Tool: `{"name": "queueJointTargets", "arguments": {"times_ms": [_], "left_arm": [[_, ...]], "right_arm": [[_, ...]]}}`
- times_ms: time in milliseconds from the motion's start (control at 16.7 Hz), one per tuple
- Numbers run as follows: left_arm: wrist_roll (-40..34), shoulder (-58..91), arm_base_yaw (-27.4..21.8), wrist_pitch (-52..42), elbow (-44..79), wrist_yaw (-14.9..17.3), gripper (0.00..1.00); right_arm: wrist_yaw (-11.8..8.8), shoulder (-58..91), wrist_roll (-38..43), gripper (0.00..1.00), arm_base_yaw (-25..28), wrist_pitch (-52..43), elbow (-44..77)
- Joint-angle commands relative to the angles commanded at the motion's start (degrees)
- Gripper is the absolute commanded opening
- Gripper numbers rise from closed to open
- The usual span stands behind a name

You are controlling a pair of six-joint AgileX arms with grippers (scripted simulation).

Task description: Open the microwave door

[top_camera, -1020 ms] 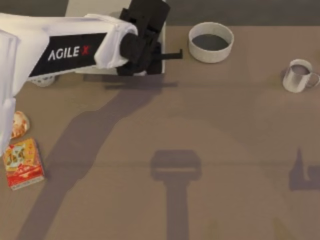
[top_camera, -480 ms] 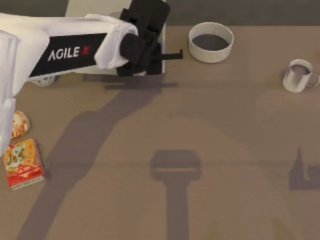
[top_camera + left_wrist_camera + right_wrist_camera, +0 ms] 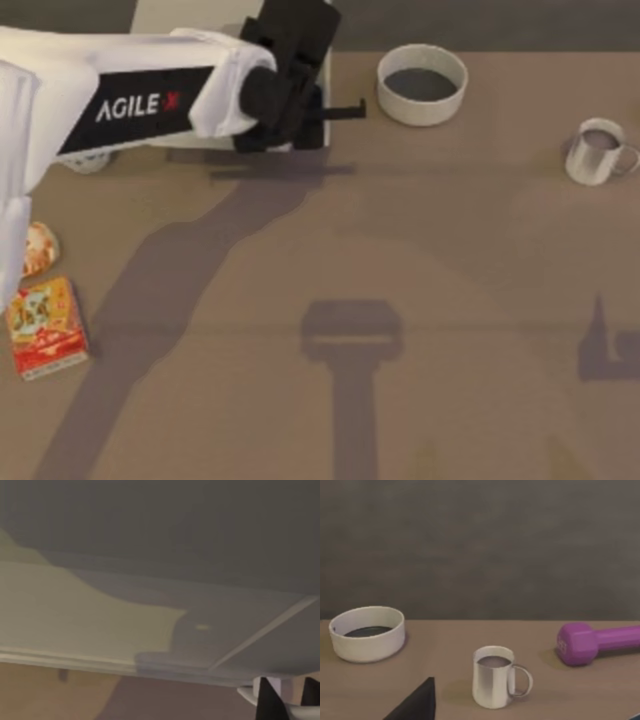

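A white bowl (image 3: 421, 84) sits at the table's (image 3: 420, 280) far edge, a metal mug (image 3: 598, 151) far right, a red box (image 3: 45, 327) and a bun (image 3: 38, 247) at the left edge; a purple dumbbell (image 3: 597, 642) lies beyond the mug. The microwave (image 3: 190, 15) stands far left, mostly hidden under the left arm. The left gripper (image 3: 300, 105) is at the door (image 3: 150, 610); its fingers (image 3: 268, 700) straddle the white handle (image 3: 280, 707), contact unclear. The right gripper is partly visible.
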Motion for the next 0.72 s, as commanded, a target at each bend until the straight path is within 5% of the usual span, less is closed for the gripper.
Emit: {"name": "queueJointTargets", "arguments": {"times_ms": [720], "left_arm": [[3.42,-2.70,0.51,2.84,-4.53,2.48,0.00]], "right_arm": [[0.00,0.00,0.00,1.00,0.00,0.00,0.00]]}}
